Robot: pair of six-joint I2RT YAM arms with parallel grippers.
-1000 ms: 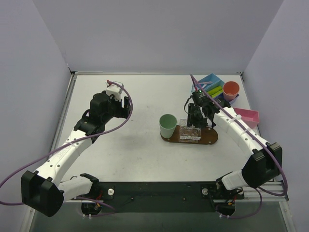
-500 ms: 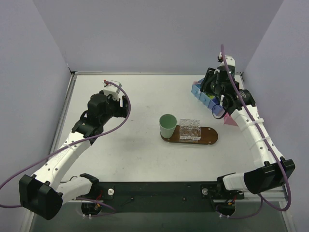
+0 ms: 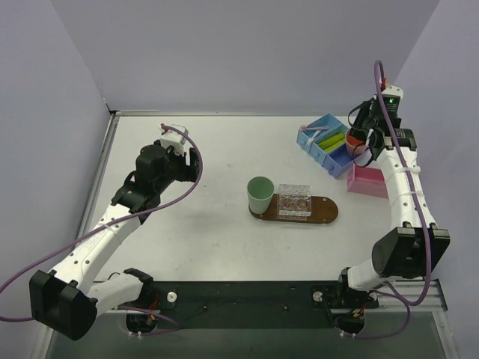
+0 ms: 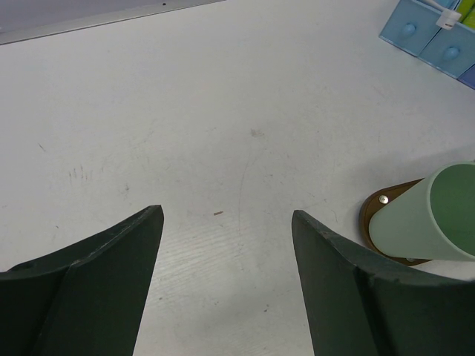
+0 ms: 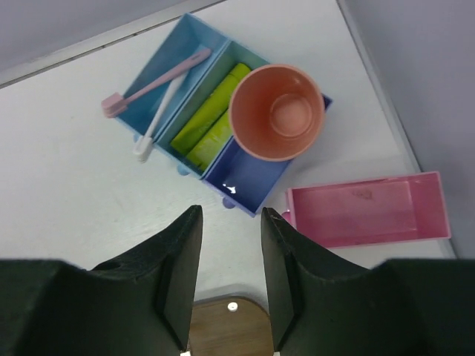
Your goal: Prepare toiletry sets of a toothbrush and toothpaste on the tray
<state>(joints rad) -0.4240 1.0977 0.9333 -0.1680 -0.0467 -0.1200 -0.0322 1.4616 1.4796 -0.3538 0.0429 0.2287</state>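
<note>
Right wrist: flat lime-green toothpaste tubes [image 5: 210, 107]

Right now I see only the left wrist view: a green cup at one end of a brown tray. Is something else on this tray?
Observer: Yes, a clear plastic block sits on the tray, beside the cup.
Operator: And the toothpaste?
Observer: Two green tubes, lying in the middle compartment of the blue bin.
Operator: What about the right pincer?
Observer: It hangs over the bin, mostly closed and empty.
</note>
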